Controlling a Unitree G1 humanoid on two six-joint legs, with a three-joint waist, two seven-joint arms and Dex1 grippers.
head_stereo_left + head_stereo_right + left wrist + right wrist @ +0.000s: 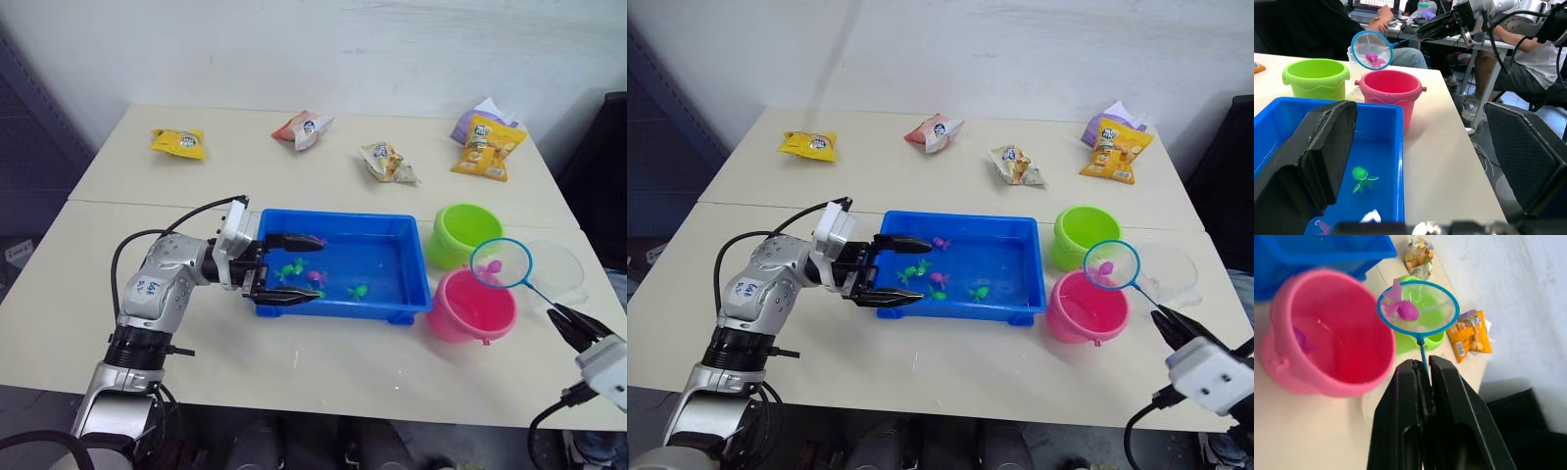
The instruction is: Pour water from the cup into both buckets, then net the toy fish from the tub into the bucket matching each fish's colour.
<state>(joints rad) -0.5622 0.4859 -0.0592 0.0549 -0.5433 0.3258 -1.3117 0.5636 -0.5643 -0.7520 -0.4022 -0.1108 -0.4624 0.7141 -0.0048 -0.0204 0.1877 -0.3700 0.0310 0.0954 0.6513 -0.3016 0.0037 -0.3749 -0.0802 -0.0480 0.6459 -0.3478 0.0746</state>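
Above the far rim of the pink bucket, the net hung with a pink fish in its mesh, its thin stick pinched between the closed fingers of the right gripper. The hoop sat partly toward the green bucket, so tipping it there could drop the fish into the wrong colour or onto the table. At the tub, the left gripper stood wide open astride the near-left wall, holding nothing. More fish lay in the tub's water.
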